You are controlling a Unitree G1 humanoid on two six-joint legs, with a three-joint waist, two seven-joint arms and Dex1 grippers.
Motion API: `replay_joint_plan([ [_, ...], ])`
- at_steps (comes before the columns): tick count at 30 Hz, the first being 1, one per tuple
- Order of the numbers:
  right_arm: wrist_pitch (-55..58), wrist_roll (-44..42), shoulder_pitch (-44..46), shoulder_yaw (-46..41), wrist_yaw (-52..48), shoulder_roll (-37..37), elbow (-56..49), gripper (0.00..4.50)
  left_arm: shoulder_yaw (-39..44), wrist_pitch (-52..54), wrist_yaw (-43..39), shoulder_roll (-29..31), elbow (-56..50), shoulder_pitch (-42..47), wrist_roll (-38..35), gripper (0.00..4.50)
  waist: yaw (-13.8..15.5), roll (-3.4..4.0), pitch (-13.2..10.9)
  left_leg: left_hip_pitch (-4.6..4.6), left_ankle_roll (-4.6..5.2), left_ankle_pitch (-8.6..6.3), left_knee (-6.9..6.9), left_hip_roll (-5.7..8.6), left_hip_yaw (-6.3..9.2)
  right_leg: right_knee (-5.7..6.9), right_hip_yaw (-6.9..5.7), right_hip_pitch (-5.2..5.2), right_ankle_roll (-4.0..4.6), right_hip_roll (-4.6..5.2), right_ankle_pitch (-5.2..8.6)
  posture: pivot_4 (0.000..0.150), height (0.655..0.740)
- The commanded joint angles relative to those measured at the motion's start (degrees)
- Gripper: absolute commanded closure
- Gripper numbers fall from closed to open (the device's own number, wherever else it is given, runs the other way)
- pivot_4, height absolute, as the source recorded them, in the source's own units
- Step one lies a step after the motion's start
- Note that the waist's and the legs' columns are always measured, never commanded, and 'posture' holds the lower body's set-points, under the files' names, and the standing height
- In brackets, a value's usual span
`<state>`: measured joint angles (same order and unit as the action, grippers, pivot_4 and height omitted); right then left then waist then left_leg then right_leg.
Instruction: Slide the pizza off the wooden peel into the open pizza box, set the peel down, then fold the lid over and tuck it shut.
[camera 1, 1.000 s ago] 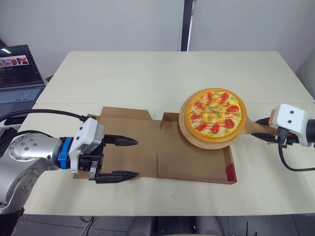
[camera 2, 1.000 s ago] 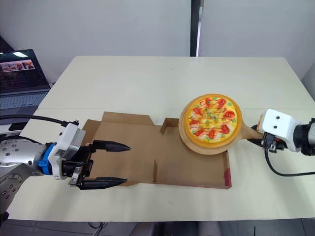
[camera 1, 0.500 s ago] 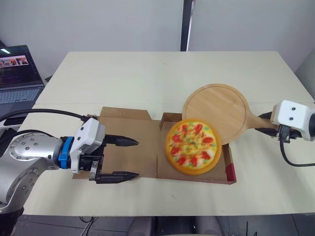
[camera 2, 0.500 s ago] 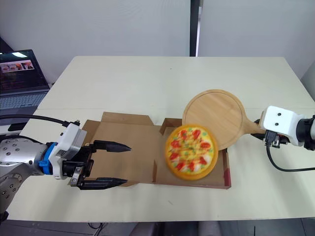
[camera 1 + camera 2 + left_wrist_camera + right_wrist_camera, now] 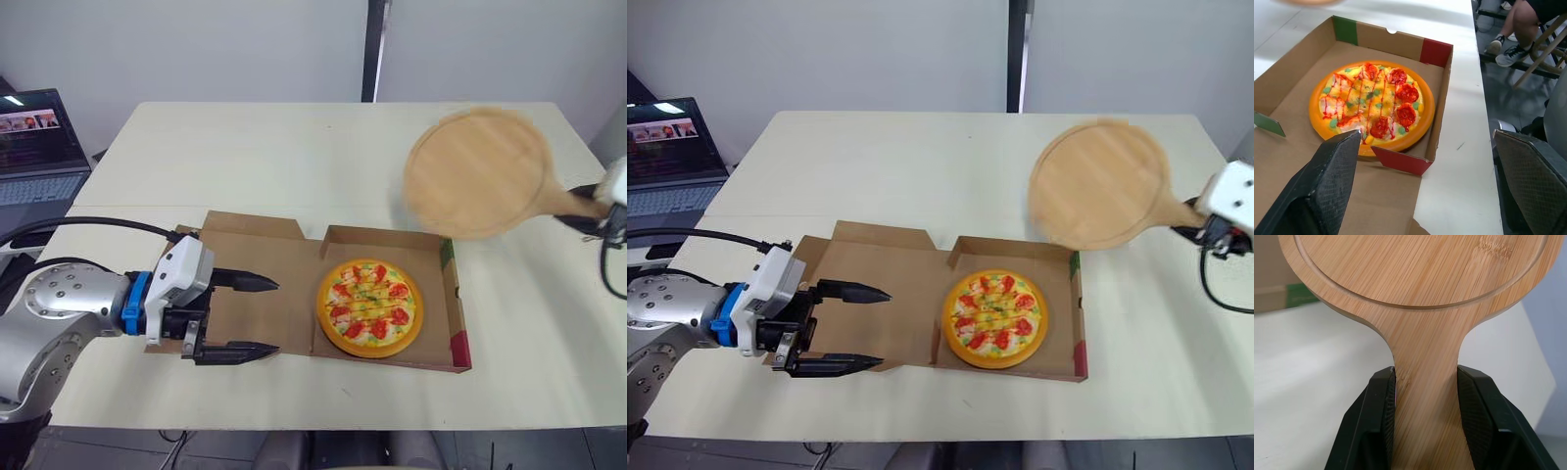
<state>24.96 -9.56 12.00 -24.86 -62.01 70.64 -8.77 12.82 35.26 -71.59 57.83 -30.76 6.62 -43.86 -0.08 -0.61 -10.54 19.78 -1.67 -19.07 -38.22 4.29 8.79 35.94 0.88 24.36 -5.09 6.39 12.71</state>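
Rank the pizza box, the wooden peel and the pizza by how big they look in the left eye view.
1. pizza box, lying open.
2. wooden peel, held up nearer the camera, so its lead is unsure.
3. pizza.

Left gripper [image 5: 272,315] hovers low, fingers spread wide; right gripper [image 5: 1425,382], seemingly lifted high, clamps the peel [image 5: 1420,279] handle.

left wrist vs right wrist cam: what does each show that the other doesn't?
Left wrist: pizza lying flat in the pizza box base, the open left gripper, a person's legs past the table edge. Right wrist: right gripper shut on the peel handle. Both: the pizza box and the white table.
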Motion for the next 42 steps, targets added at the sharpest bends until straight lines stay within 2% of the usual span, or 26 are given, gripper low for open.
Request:
replay_joint_plan([
  [1,6.3,-2.8,-5.1,-10.4,0.3,-3.6,-3.5,2.96,0.0,-0.5,0.8,-0.8,-1.1,0.7,-1.3,0.00,0.2,-0.02,0.0,0.00,0.00,0.00,-0.01,0.01,0.02,0.00,0.00,-0.02,0.00,0.00,0.00,0.150,0.7400],
  [5,13.6,-4.4,-16.3,-21.0,1.4,-11.8,-6.9,2.96,-0.5,0.2,1.9,-1.9,-1.8,2.4,-3.1,0.00,0.3,0.02,0.0,0.02,0.01,0.00,-0.04,0.04,0.03,0.00,0.02,-0.04,0.00,0.01,-0.01,0.150,0.7400],
  [10,17.3,-5.8,-24.7,-25.0,5.2,-20.3,-9.2,2.96,-2.4,0.6,2.6,-2.9,-1.8,5.8,-4.4,0.00,0.3,0.10,0.1,-0.04,0.01,-0.01,-0.16,0.04,-0.01,0.08,0.07,-0.09,-0.01,0.00,-0.03,0.150,0.7400],
  [17,21.3,-6.9,-28.2,-22.3,12.3,-26.8,-11.1,2.96,-6.0,0.7,2.8,-4.4,-1.9,11.8,-5.0,0.00,-0.4,0.34,0.2,-0.25,0.11,-0.05,-0.41,-0.03,-0.27,0.12,0.26,-0.28,-0.05,-0.07,-0.06,0.150,0.7400],
  [29,24.5,-6.5,-28.1,-17.7,22.4,-30.2,-9.6,2.96,-8.6,2.3,6.5,-9.1,-1.5,17.3,-6.6,0.00,-0.1,0.39,0.2,-0.16,0.03,-0.01,-0.59,0.00,-0.21,0.13,0.29,-0.28,-0.11,-0.09,-0.13,0.150,0.7400],
  [30,24.4,-6.6,-28.2,-17.8,22.7,-30.4,-9.7,2.24,-8.7,2.3,6.5,-9.2,-1.5,17.3,-6.5,0.00,-0.1,0.40,0.3,-0.16,0.03,-0.01,-0.59,0.00,-0.21,0.13,0.29,-0.28,-0.12,-0.09,-0.13,0.150,0.7400],
  [37,22.5,-10.1,-34.5,-24.3,17.6,-27.2,-15.3,0.04,-6.7,1.3,6.6,-7.8,1.3,15.2,-4.0,0.00,0.0,0.47,0.3,-0.15,0.04,-0.02,-0.59,0.01,-0.19,0.13,0.30,-0.29,-0.13,-0.11,-0.13,0.150,0.7400],
  [42,25.3,-17.8,-32.3,-25.5,11.6,-20.3,-24.3,0.04,-4.4,-0.1,3.2,-3.9,3.1,10.7,-1.9,0.00,-0.9,0.46,0.3,-0.25,0.26,-0.14,-0.60,-0.10,-0.29,0.13,0.34,-0.32,-0.14,-0.21,-0.14,0.150,0.7400],
])
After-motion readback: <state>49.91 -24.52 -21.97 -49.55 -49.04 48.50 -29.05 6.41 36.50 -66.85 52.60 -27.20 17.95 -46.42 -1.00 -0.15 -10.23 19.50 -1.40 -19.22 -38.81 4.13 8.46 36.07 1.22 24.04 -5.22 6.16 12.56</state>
